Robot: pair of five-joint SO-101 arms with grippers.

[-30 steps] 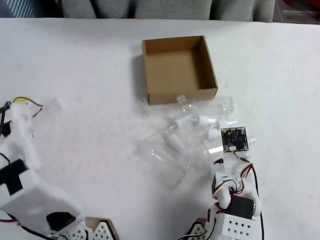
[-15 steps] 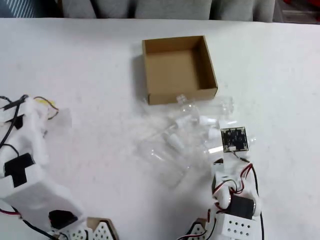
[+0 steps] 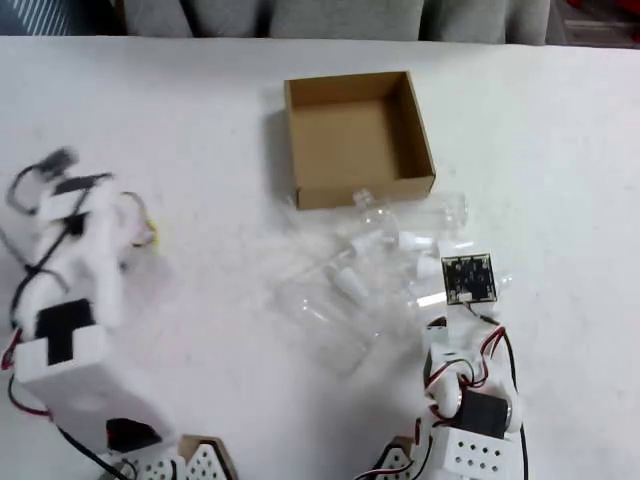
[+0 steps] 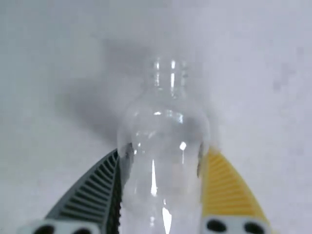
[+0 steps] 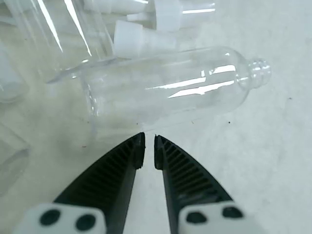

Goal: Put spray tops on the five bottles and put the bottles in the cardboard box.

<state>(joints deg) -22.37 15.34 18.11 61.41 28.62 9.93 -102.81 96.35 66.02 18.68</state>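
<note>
My left gripper (image 4: 163,154) is shut on a clear bottle (image 4: 164,122), one grey and one yellow finger pressing its sides. The bottle's threaded neck is bare, with no spray top. In the high view this gripper (image 3: 138,232) hangs over the left part of the table. My right gripper (image 5: 146,146) is shut on nothing, its tips just short of another clear bottle (image 5: 170,87) lying on its side with an open neck. Several clear bottles and white spray tops (image 3: 350,280) lie in a heap in front of the open, empty cardboard box (image 3: 300,150).
The right arm (image 3: 468,400) stands at the table's near edge, right of centre, its wrist board above the heap's right side. More white spray tops (image 5: 141,41) lie behind the bottle. Bare white table (image 3: 200,150) stretches between the left arm and the box.
The left arm has swung away from the left edge, farther back and toward the table's middle, carrying the bottle. The right arm and the heap have stayed put.
</note>
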